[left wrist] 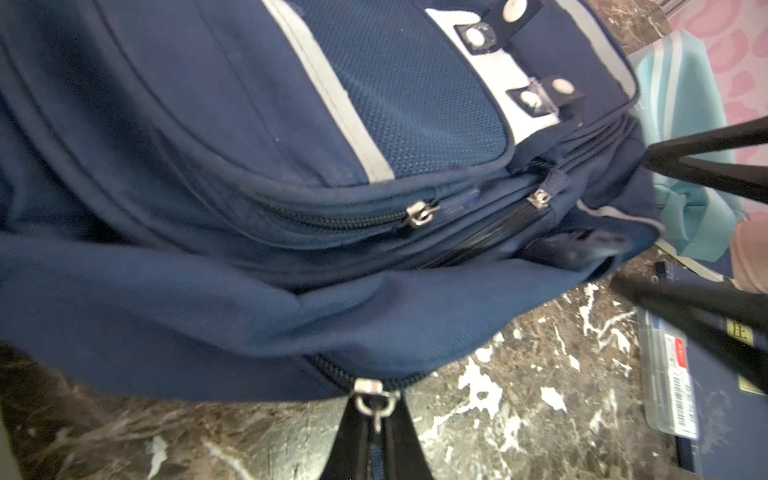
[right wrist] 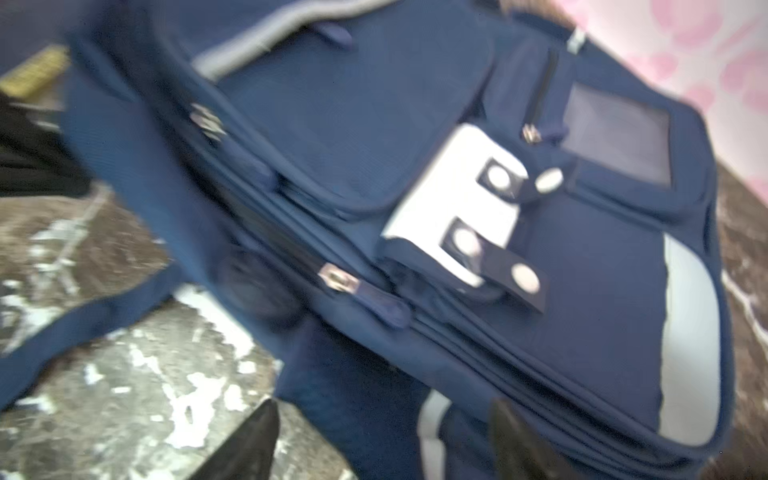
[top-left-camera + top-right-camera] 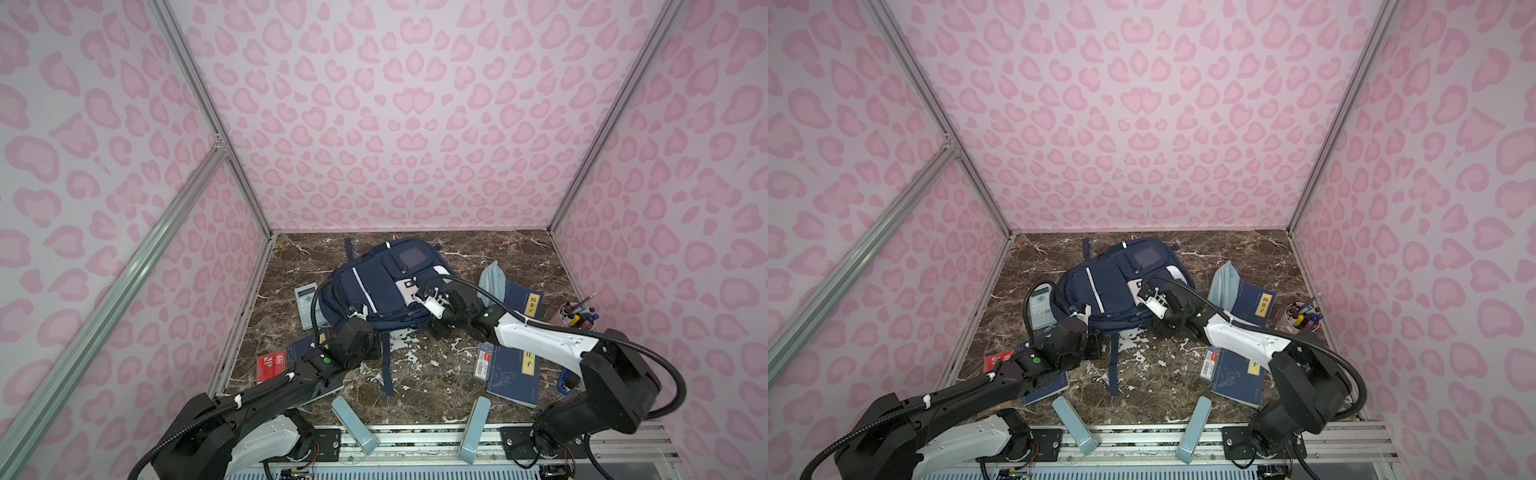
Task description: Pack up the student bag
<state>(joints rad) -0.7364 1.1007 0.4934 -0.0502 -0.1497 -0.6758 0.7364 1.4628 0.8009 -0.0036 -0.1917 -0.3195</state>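
Observation:
The student bag [image 3: 382, 282] [image 3: 1113, 282] is a navy backpack with white stripes, lying flat in the middle of the marble table in both top views. My left gripper [image 1: 376, 432] is at the bag's near edge, shut on the pull tab of a metal zipper slider [image 1: 373, 400]; in a top view the wrist covers the jaws. My right gripper [image 2: 382, 436] stands open at the bag's near right corner, one black finger [image 2: 249, 444] over the marble and the other finger [image 2: 515, 440] over the fabric. Nothing sits between them but the bag's edge.
A calculator [image 3: 306, 303] lies left of the bag. To the right are a light-blue pouch [image 3: 492, 278], two blue books [image 3: 521, 301] [image 3: 515, 374], a clear pen box [image 3: 484, 365] and a pen cup [image 3: 575, 316]. A red card [image 3: 271, 365] lies near the left wall.

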